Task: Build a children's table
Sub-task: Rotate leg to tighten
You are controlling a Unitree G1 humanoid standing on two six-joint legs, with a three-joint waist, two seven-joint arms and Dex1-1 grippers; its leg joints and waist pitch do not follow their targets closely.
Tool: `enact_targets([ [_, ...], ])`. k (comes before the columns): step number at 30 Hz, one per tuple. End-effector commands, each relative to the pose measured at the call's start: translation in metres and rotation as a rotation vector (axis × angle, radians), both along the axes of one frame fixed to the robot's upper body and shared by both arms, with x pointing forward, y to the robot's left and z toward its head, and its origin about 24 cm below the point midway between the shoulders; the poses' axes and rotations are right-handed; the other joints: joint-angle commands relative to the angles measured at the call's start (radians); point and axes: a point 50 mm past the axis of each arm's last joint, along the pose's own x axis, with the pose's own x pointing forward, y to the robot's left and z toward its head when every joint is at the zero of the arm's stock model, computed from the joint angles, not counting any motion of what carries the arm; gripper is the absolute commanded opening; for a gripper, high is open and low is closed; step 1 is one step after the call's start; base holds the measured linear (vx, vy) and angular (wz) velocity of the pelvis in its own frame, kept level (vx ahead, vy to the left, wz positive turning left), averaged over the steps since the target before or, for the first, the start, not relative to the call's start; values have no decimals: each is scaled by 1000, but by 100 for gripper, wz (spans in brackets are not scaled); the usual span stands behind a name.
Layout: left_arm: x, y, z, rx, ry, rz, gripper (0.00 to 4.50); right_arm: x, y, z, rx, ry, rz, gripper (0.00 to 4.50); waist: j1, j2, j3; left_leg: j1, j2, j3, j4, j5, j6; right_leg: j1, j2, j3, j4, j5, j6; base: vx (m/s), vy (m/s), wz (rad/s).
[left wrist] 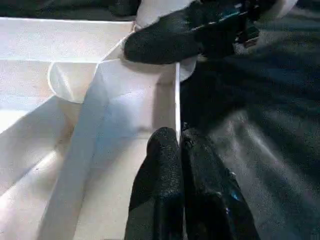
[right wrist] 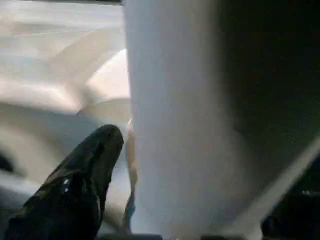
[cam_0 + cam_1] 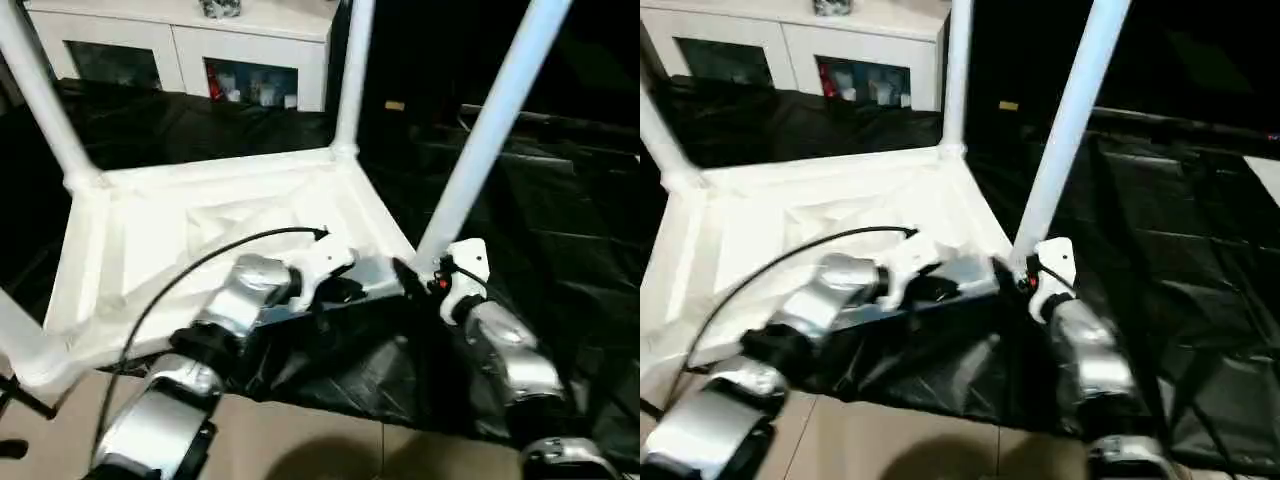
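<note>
The white children's table lies upside down with its ribbed underside facing up. Its tube legs stand in the corner sockets: far left, far right, near right, and a near-left one at the picture's edge. My left gripper is shut on the thin near rim of the table top, close to the near-right corner. My right gripper sits against the base of the near-right leg, right at its socket.
A black sheet covers the floor under and to the right of the table. A white cabinet stands behind it. Tan floor tiles lie in front. A black cable loops over my left forearm.
</note>
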Motion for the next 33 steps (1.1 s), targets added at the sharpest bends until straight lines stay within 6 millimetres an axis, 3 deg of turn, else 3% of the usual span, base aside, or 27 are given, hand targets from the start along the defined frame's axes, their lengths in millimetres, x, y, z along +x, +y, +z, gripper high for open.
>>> enact_targets([
  [1,-11,-10,-6,-25,46,-123,0,-7,14,0,-1,23,179,376,2,-8,-45,-10,18,9,-57,-100,159,55,-37,32,-53,-46,-275,0,0,0],
  [4,-7,3,-2,3,46,-156,0,-15,7,3,-10,69,338,376,3,-7,-45,-9,18,9,-54,-97,178,58,-39,31,-49,-28,-293,0,0,0],
  [5,-6,6,-1,8,46,-162,0,-16,6,4,-11,79,370,350,3,-7,-45,-7,18,9,-55,-110,178,57,-39,31,-51,-48,-293,0,0,0],
  [9,-3,18,3,33,54,-190,0,-19,4,9,14,109,482,329,5,-7,-42,-3,23,8,-59,-140,149,54,-41,32,-54,-90,-298,0,0,0],
  [14,-2,26,6,54,72,-223,0,-21,8,13,27,141,584,293,6,-9,-44,-4,22,8,-56,-120,147,58,-41,32,-48,-54,-307,0,0,0],
  [20,-2,32,4,74,78,-217,0,-26,13,8,30,183,625,262,22,-6,-41,-4,25,12,-56,-123,128,58,-40,30,-46,-69,-304,0,0,0],
  [27,3,22,-2,62,58,-89,0,-23,21,-5,21,148,414,259,16,-6,-34,-2,22,6,-67,-219,64,48,-45,33,-67,-261,-247,0,0,0],
  [31,5,1,-8,64,22,-6,0,-14,28,-16,7,111,149,259,10,-7,-29,2,19,1,-72,-289,30,36,-43,34,-85,-418,-182,0,0,0],
  [33,5,-14,-11,53,12,43,0,-6,34,-20,15,108,-12,259,7,1,-27,4,16,-4,-76,-317,12,29,-43,34,-90,-469,-158,0,0,0],
])
